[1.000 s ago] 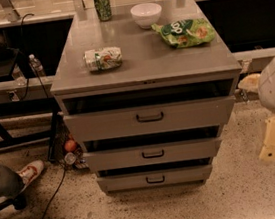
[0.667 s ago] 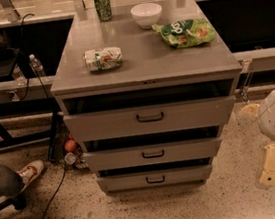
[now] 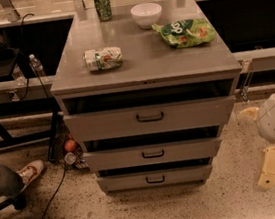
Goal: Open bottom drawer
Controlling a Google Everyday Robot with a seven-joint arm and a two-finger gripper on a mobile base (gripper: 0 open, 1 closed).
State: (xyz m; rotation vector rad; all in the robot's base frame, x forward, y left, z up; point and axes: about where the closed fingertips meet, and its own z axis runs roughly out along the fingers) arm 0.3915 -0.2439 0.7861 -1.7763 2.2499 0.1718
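Bottom drawer (image 3: pixel 122 182): lower centre of frame, lowest of three grey fronts, small black handle (image 3: pixel 155 179).
Pincer (image 3: pixel 272 168): lower right, near the floor, well apart from the bottom drawer; open and empty.
Counter (image 3: pixel 142 65): green can (image 3: pixel 102 4), white bowl (image 3: pixel 146 14), snack bag (image 3: pixel 185 32).

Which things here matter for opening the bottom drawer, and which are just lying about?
For the job: bottom drawer, its black handle, the claw, low, right of the cabinet.
Lying about on its top: upright green can, white bowl, green snack bag, can on its side.
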